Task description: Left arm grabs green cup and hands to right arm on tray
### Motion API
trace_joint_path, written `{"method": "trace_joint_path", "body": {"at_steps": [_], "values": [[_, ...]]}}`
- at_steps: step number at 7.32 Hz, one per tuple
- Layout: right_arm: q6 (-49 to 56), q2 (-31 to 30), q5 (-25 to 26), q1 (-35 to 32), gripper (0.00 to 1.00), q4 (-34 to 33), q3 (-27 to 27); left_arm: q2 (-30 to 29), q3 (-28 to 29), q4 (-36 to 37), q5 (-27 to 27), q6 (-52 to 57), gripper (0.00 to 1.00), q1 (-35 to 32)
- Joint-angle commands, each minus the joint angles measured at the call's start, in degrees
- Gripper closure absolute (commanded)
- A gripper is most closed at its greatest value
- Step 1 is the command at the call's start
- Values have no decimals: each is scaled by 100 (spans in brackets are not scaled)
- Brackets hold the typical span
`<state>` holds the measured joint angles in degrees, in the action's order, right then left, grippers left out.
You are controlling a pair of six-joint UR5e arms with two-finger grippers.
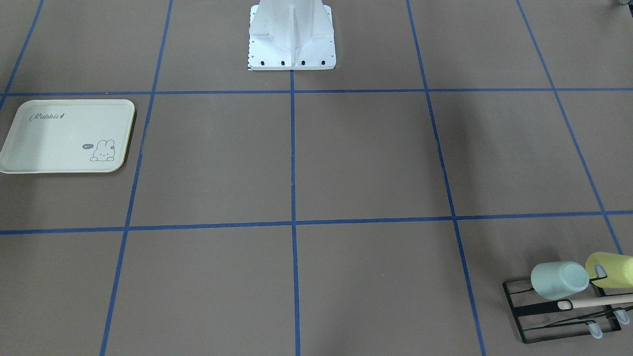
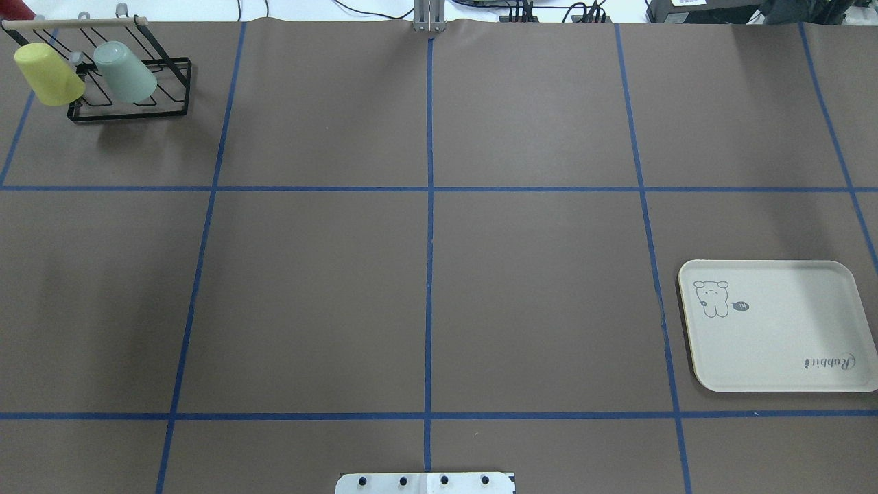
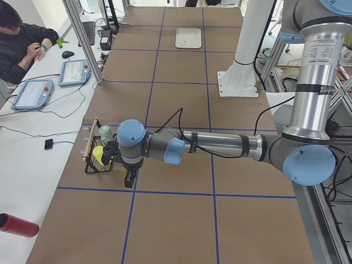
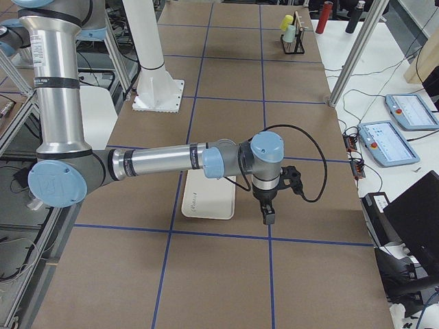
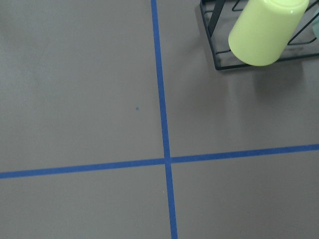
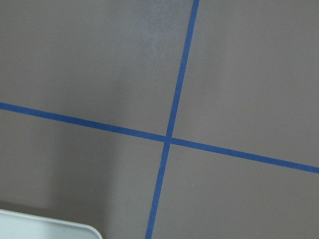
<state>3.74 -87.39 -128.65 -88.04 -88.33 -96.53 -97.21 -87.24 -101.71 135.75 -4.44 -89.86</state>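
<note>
The green cup (image 2: 125,71) hangs tilted on a black wire rack (image 2: 130,113) at the table's far left corner, beside a yellow cup (image 2: 48,74); it also shows in the front view (image 1: 559,280). The tray (image 2: 775,326) lies flat and bare on the right side. The left arm's gripper (image 3: 128,184) shows only in the exterior left view, pointing down just beside the rack; I cannot tell if it is open. The right arm's gripper (image 4: 267,218) shows only in the exterior right view, pointing down next to the tray (image 4: 206,195); I cannot tell its state.
The left wrist view shows the yellow cup (image 5: 266,30) and a rack corner (image 5: 219,59). The right wrist view shows a tray corner (image 6: 45,226). A white post stands at the middle of the table's near edge. Blue tape lines grid the brown table. An operator (image 3: 22,41) sits at a side desk.
</note>
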Motion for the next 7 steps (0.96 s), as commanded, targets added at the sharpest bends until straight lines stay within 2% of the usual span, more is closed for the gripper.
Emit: {"method": "trace_joint_path", "body": {"at_steps": [1, 2, 4, 5, 6, 7], "values": [[4, 64, -11, 128, 0, 288, -24, -315, -3, -103, 4, -13, 0, 222], [-5, 56, -115, 181, 0, 551, 37, -586, 40, -382, -14, -22, 0, 511], [-5, 90, -326, 454, 0, 580, -6, -1192, 93, -359, -57, -1228, 0, 986], [-5, 91, -336, 489, 0, 589, -15, -1386, 302, -324, -58, -1400, 0, 1162], [-5, 91, -336, 507, 0, 589, -15, -1745, 713, -315, -58, -1741, 0, 1364], [-5, 91, -345, 507, 0, 658, -15, -2349, 1457, -341, -58, -1936, 0, 1410]]}}
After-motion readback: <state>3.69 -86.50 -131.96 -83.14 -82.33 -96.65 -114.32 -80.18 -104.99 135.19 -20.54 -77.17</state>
